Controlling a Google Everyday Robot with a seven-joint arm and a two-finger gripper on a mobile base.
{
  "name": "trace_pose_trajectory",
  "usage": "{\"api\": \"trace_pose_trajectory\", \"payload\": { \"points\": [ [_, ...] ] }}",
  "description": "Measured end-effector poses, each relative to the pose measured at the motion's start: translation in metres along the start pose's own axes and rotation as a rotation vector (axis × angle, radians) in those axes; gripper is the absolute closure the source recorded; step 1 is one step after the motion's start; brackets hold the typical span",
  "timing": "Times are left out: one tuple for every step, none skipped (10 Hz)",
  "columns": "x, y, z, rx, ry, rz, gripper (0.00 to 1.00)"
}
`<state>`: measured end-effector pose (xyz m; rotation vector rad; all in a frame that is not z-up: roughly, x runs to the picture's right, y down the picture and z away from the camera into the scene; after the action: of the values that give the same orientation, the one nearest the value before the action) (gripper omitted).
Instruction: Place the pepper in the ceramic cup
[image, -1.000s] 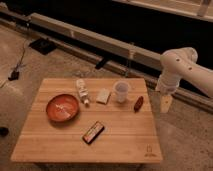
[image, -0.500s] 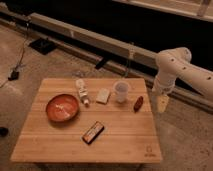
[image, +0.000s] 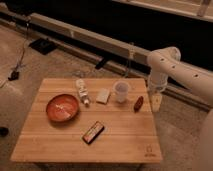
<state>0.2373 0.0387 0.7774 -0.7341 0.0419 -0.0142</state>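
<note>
The pepper (image: 138, 103), small, dark red and oval, lies on the wooden table (image: 120, 140) near its right edge. The white ceramic cup (image: 121, 91) stands upright just left of the pepper, a short gap between them. My gripper (image: 155, 101) hangs at the end of the white arm (image: 167, 62), just past the table's right edge, to the right of the pepper and a little above table level. It holds nothing that I can see.
An orange-red bowl (image: 62, 107) sits at the table's left. A clear bottle (image: 82, 92) lies behind it, next to a small pale block (image: 103, 95). A flat black-and-red box (image: 93, 132) lies at the front middle. Cables and a dark ledge run along the floor behind.
The arm has swung left and the gripper has come closer to the table's right edge and the pepper. The things on the table have not moved.
</note>
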Motion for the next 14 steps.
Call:
{"api": "trace_pose_trajectory", "payload": {
  "points": [
    [-0.006, -0.004, 0.002, -0.002, 0.001, -0.004, 0.21],
    [-0.005, -0.002, 0.004, -0.005, 0.007, -0.003, 0.21],
    [-0.004, 0.000, 0.008, -0.010, 0.009, -0.003, 0.21],
    [-0.008, -0.001, 0.013, -0.012, 0.010, -0.008, 0.21],
    [-0.019, -0.002, 0.017, -0.013, 0.004, -0.017, 0.21],
    [-0.026, -0.004, 0.024, -0.017, -0.002, -0.027, 0.21],
    [-0.023, -0.002, 0.029, -0.021, 0.002, -0.028, 0.21],
    [-0.022, -0.002, 0.032, -0.022, 0.003, -0.028, 0.21],
    [-0.027, -0.004, 0.032, -0.024, 0.004, -0.040, 0.21],
    [-0.032, -0.006, 0.038, -0.027, 0.004, -0.049, 0.21],
    [-0.035, -0.012, 0.044, -0.024, 0.010, -0.055, 0.21],
    [-0.044, -0.019, 0.047, -0.020, 0.002, -0.066, 0.21],
    [-0.041, -0.019, 0.049, -0.020, 0.006, -0.068, 0.21],
    [-0.039, -0.020, 0.053, -0.024, 0.007, -0.072, 0.21]
  ]
}}
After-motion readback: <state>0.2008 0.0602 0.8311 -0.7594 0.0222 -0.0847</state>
